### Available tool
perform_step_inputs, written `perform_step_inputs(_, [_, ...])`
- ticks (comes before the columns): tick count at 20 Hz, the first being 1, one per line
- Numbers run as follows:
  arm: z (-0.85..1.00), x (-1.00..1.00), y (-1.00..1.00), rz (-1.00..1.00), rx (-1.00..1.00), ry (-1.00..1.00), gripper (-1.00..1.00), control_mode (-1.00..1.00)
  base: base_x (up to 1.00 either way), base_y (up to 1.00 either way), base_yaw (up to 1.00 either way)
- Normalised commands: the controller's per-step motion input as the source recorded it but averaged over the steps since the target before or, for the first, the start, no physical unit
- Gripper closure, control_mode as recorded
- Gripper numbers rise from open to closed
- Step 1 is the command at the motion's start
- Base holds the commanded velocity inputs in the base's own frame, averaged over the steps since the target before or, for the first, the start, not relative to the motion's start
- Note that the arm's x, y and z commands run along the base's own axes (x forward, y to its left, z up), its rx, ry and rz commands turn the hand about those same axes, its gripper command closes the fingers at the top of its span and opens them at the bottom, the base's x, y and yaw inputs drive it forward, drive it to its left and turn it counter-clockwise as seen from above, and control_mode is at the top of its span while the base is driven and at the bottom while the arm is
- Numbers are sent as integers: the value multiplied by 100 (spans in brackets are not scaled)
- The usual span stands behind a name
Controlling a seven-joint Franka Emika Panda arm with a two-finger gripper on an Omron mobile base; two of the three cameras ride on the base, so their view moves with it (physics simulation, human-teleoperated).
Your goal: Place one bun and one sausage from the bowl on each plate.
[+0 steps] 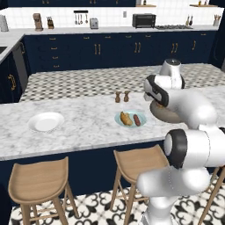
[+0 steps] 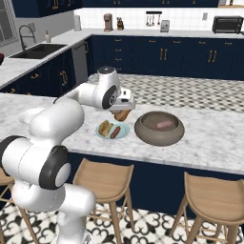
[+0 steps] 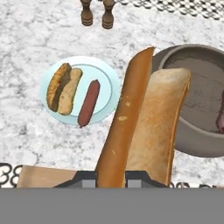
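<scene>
1. Right now the claw (image 3: 111, 177) is closed on a bun (image 3: 140, 127), which runs straight out from between the fingertips in the hand view.
2. Seen from the right base view, the claw (image 2: 123, 112) hangs above the counter (image 2: 209, 143) with the held bun (image 2: 122, 115) at its tip, clear of the surface.
3. Below and just to one side of the claw sits the blue-green plate (image 2: 125, 132), already carrying a second bun (image 2: 105, 127) and a sausage (image 2: 116, 132) lying side by side.
4. In the hand view that plate (image 3: 109, 83) lies left of the held bun, with its bun (image 3: 64, 89) and sausage (image 3: 89, 103) apart from the claw.
5. On the other side of the claw stands the grey-brown bowl (image 2: 159, 137), close by, with another sausage (image 2: 164, 125) lying inside it.
6. Well away from the claw, far along the counter in the left base view, rests the white plate (image 1: 46, 121).
7. Beyond the blue-green plate, farther from the claw, two small brown shakers (image 3: 97, 12) stand upright next to each other.
</scene>
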Motion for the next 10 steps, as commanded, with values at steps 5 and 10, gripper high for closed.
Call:
perform_step_inputs(5, [0, 0, 0, 0, 0, 0, 100, 100, 0, 100, 0])
perform_step_inputs(10, [0, 0, 0, 0, 0, 0, 100, 100, 1, 100, 0])
